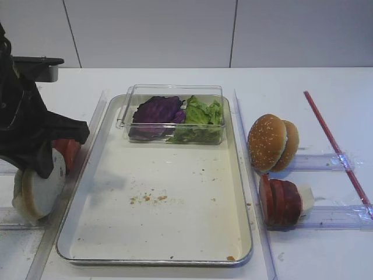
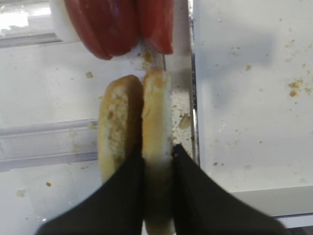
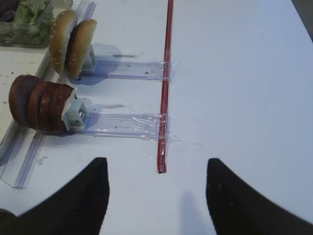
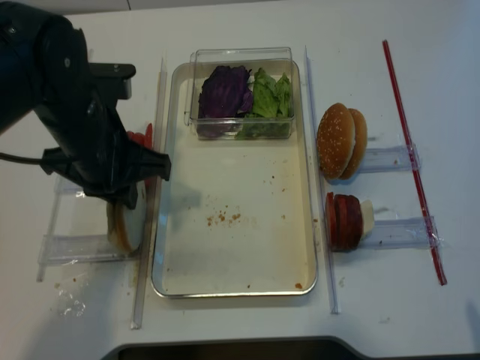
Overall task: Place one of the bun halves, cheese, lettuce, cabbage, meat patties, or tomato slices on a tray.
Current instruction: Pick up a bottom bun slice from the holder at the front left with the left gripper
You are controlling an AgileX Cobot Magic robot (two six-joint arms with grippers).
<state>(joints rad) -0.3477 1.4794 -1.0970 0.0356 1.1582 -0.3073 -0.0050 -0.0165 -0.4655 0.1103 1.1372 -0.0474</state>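
Note:
Two pale bun halves stand on edge in a clear holder left of the tray (image 1: 239, 175). My left gripper (image 2: 157, 149) is shut on the bun half (image 2: 156, 107) nearer the tray; the other half (image 2: 117, 127) leans against it. From above, the left gripper (image 1: 45, 170) covers the top of the held bun half (image 1: 42, 189). Tomato slices (image 2: 122, 24) stand just behind. Cabbage (image 1: 156, 111) and lettuce (image 1: 201, 116) lie in a clear box. Meat patties (image 3: 41, 103) stand right of the tray. My right gripper (image 3: 156, 196) hangs open over bare table. No cheese shows.
The clear box (image 1: 172, 90) sits at the tray's far end. Sesame buns (image 1: 271, 143) stand in a holder on the right. A red strip (image 1: 335, 146) is taped along the table's right side. Clear rails (image 4: 146, 225) run beside the tray's long edges. Crumbs dot the tray.

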